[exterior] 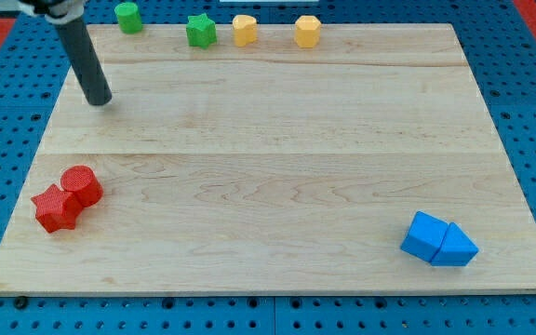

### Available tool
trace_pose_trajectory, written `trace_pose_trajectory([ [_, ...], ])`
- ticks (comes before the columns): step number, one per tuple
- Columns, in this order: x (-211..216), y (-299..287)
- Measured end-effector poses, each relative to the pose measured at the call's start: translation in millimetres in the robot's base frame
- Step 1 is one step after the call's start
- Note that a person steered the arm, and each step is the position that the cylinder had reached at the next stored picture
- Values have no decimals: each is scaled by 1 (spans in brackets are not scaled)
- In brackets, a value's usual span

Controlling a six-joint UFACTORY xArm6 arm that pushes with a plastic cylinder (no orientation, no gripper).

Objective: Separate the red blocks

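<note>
Red cylinder (pixel 81 184) touches red star (pixel 57 208); my tip (pixel 100 100) is at or near the table top; no pincer shows.

Board: wooden table top (pixel 277 140)
Top edge: green cylinder (pixel 127 17), green star (pixel 200 31), two yellow blocks (pixel 245 30) (pixel 307 31)
Bottom left: red cylinder (pixel 82 185) touching red star (pixel 57 208)
Bottom right: blue cube (pixel 424 234) touching blue triangle (pixel 455 248)

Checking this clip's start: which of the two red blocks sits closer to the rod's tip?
The red cylinder, the upper-right one of the touching pair; the red star lies farther from my tip.

A straight, dark grey, smooth cylindrical rod ends in my tip (pixel 100 100), blunt and rounded.
</note>
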State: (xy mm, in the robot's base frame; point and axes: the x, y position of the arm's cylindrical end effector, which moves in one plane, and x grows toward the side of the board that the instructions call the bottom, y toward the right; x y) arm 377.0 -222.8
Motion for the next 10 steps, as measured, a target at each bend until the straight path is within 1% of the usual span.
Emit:
trace_pose_trajectory([
  [1,59,19],
  [2,122,-2],
  [3,156,-60],
  [4,159,-70],
  [5,235,-70],
  [6,241,-48],
  [7,238,-35],
  [8,219,-24],
  [9,180,20],
  [10,189,55],
])
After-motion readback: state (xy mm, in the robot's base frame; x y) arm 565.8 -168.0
